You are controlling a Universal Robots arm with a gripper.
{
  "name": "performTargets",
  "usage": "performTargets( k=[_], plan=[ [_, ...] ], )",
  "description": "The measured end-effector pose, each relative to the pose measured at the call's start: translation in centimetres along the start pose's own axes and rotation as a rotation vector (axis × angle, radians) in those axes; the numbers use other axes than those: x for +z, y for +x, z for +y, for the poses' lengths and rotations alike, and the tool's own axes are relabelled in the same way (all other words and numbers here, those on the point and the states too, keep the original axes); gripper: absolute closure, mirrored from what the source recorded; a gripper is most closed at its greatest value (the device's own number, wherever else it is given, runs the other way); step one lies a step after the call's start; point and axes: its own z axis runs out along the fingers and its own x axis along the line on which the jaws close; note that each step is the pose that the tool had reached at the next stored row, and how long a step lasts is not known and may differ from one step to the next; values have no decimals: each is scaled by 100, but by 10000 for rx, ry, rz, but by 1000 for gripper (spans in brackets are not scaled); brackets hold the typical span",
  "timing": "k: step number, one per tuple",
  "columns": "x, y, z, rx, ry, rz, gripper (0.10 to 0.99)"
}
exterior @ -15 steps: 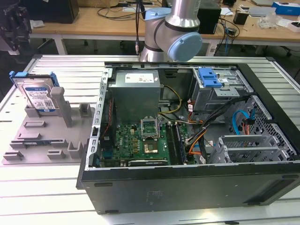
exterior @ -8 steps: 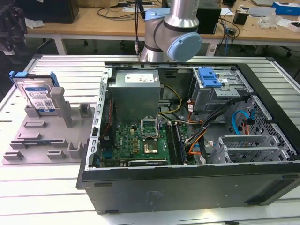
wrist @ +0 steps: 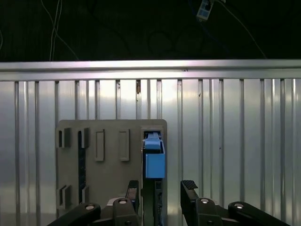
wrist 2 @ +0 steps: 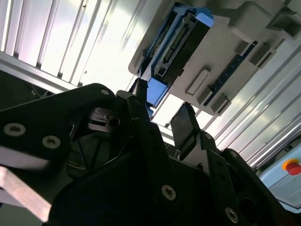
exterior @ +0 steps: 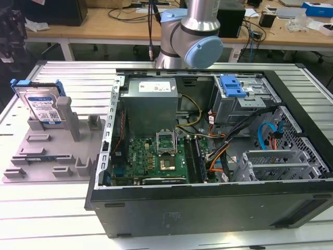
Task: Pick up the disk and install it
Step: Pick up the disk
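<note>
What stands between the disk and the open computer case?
In the exterior view, a tall grey post and a lower grey block, both on the grey fixture plate, stand between the disk and the computer case.

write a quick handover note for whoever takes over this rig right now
Gripper: open and empty, held over the disk and not touching it. In the first wrist view one finger sits to each side of the disk's blue edge.
Disk: standing on edge in the grey fixture on the exterior view's left, outside the open computer case.
Done: gripper lined up with the disk.
Left: the disk is not yet grasped or lifted, and it is not installed in the case.
</note>
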Motion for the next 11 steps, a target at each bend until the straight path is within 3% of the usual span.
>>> performTargets(
  k=[11],
  plan=[
    [156, 4, 32, -374, 11, 2, 604]
  ],
)
